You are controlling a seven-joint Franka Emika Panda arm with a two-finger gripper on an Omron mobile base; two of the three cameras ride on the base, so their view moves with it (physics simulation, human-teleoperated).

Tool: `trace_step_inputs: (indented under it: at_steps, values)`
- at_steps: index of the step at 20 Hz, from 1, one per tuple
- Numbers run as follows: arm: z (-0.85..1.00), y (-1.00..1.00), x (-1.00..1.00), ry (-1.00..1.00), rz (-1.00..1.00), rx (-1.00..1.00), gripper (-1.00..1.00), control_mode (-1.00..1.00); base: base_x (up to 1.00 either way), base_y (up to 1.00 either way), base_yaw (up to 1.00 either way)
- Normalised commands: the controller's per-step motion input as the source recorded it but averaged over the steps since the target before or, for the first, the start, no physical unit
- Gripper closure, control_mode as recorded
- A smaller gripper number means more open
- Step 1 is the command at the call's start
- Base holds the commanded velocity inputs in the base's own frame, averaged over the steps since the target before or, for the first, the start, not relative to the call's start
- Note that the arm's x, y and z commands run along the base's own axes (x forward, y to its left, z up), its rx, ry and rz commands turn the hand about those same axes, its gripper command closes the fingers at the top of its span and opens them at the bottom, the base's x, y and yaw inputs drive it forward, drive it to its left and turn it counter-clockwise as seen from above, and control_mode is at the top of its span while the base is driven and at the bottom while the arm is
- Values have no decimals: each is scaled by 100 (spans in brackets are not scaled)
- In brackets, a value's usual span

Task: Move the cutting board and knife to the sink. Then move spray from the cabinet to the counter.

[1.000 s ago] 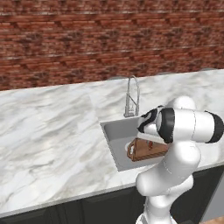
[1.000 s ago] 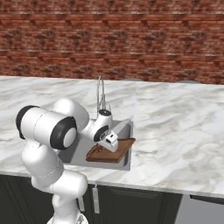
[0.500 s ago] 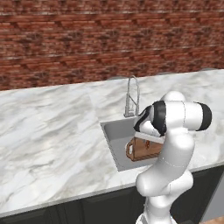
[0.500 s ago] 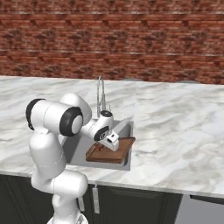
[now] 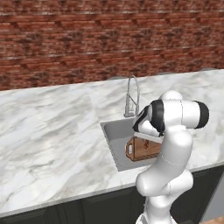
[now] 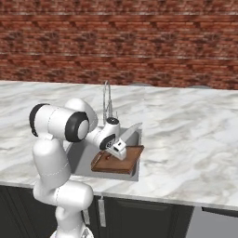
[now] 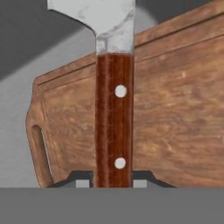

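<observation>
My gripper is shut on the knife, its dark fingertips pressing both sides of the riveted brown handle. The silvery blade points away from the hand. Right under the knife lies the reddish-brown cutting board, tilted in the sink with its far edge resting on the rim. In the right base view the gripper hovers just above the cutting board. From the left, the arm covers part of the cutting board in the sink. The spray is out of view.
The arched spring faucet stands right behind the basin, close to my hand. White marble counter stretches to both sides, and a red brick wall closes the back. Dark drawers run below the counter's front edge.
My arm's upper links have swung and straightened up. The hand with the knife has stayed over the board, shifting only a little.
</observation>
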Motion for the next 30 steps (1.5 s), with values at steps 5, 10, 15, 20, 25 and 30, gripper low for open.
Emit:
trace_step_inputs:
  at_steps: [5,10,15,20,25,30]
  values:
    - [27,11,0,-2,0,0,-100,-100,0,0,0]
    - [77,57,-26,-11,-1,0,-100,-100,0,0,0]
    - [81,92,-38,-10,0,0,-100,-100,0,0,0]
    - [95,77,-50,-13,-2,0,-100,-100,0,0,0]
    - [100,-7,-74,-14,-11,0,-100,-100,0,0,0]
    - [100,-23,-97,-27,-11,0,-100,-100,0,0,0]
